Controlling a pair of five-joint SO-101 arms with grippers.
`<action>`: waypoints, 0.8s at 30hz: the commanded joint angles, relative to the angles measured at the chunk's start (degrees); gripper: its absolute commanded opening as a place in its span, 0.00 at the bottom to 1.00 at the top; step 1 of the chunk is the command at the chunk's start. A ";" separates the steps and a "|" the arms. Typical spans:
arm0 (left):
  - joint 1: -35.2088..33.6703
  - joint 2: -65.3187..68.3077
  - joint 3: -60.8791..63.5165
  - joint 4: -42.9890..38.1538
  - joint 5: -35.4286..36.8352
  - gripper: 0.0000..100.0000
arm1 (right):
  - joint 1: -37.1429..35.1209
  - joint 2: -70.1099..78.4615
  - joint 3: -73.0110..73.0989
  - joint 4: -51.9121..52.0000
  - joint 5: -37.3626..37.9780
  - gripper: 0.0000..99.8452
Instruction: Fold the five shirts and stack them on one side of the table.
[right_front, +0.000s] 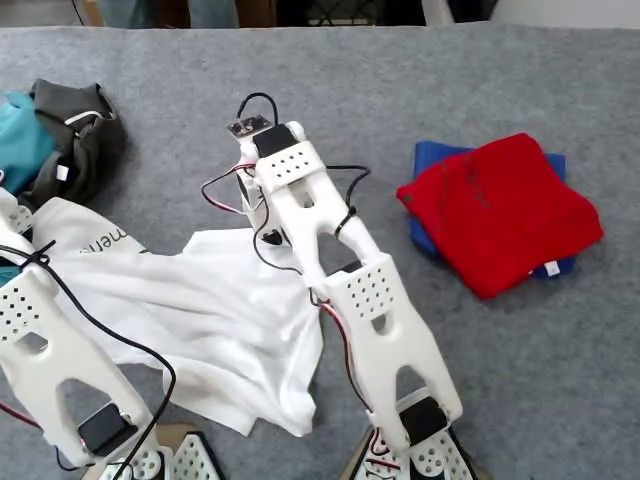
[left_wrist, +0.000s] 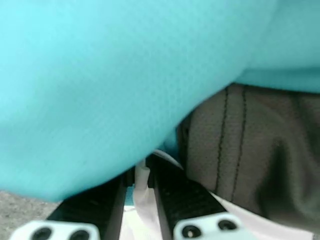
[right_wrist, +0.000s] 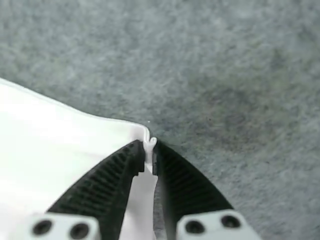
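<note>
Spotter: Status on the white shirt (right_front: 200, 320)?

Me: It lies rumpled across the near left part of the table (right_front: 400, 80). One far corner is pinched in my right claw (right_wrist: 150, 150) — its jaws are closed down to a sliver with the hem squeezed between them. My left claw (left_wrist: 141, 167) is likewise nearly closed on a fold of white cloth, right up against the teal shirt (left_wrist: 125, 75) and the grey shirt (left_wrist: 250, 145) heaped at the far left.

Spotter: So what makes the spread go well?

Me: I reckon I should lift both corners evenly, draw them apart until the top edge is taut, then lay it flat. The left side worries me — that claw sits so close to the teal heap that it could drag it along, so I'd raise it clear before pulling sideways. The right grip is only on the very edge, and a jerk could slip it.

Spotter: And the stack?

Me: The red shirt (right_front: 500, 210) is folded on the blue shirt (right_front: 430, 155), well to the right. I'd stop the white cloth short of it.
</note>
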 joint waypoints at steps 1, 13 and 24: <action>1.98 -0.09 -1.27 -2.55 -0.18 0.03 | 0.00 -0.48 -2.59 -0.09 -1.41 0.03; 11.47 -11.69 -25.71 8.97 -0.18 0.03 | 1.23 -11.30 -36.35 1.32 5.54 0.01; 14.29 -45.10 -24.13 8.88 -0.35 0.03 | 10.99 -39.87 -39.34 -3.34 5.54 0.01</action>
